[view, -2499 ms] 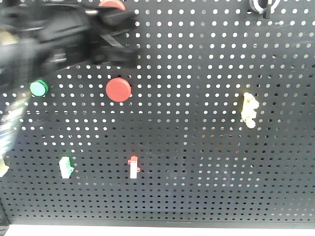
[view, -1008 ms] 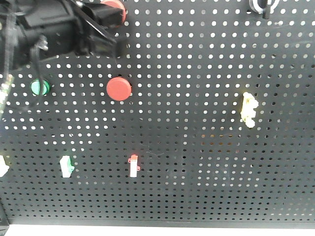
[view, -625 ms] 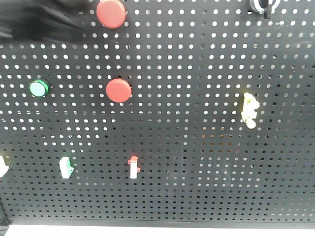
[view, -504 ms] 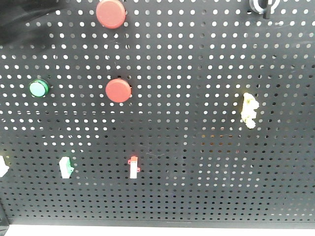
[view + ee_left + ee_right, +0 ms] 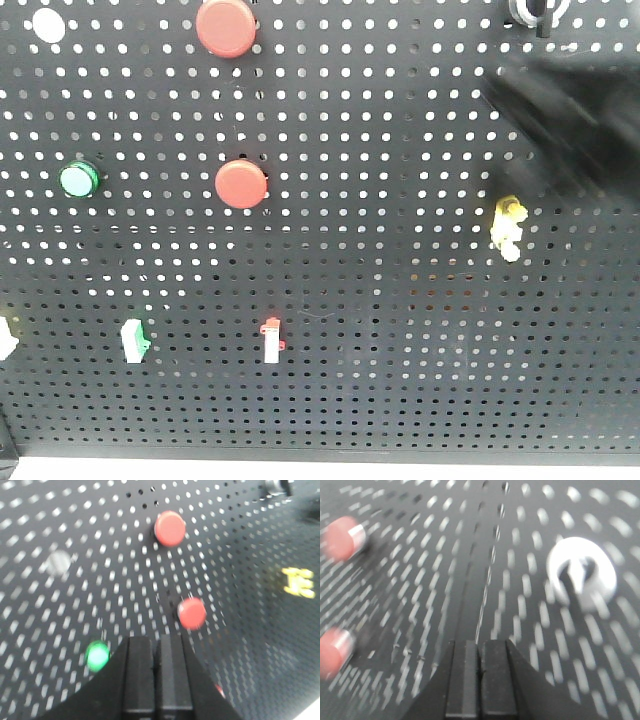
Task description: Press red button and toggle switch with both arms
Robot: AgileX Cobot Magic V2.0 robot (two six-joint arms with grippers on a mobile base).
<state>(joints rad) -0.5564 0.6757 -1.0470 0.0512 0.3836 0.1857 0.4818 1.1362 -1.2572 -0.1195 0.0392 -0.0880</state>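
pegboard (image 5: 400, 400): black, upright, carries every item; places are given from the middle red button (image 5: 241, 183)

- white disc (image 5: 47, 24): far up and left
- green button (image 5: 79, 180): level with it, well to the left
- green-and-white switch (image 5: 134, 338): below and left
- left pincer (image 5: 156, 645): clenched, nothing between the fingers; in the left wrist view it sits below the landmark and apart from the board
- upper red button (image 5: 226, 27): straight above, near the board's top edge
- red-and-white toggle switch (image 5: 271, 340): below, slightly right, nothing touching it
- yellow fitting (image 5: 508, 227): well to the right, a little lower
- right arm (image 5: 575, 120): blurred black mass up and right, just above the yellow fitting
- right pincer (image 5: 480, 647): clenched and empty, facing a white ring knob (image 5: 580, 577), far right of the landmark

Hazards, as judged:
- The two red caps look alike, so a press could land on the wrong one.
- The board carries more than one switch, so the same mix-up is possible there.
- The right arm is close to the yellow fitting and the knob, so its bulk could knock either.
- An off-centre push could slide off a rounded cap onto the board
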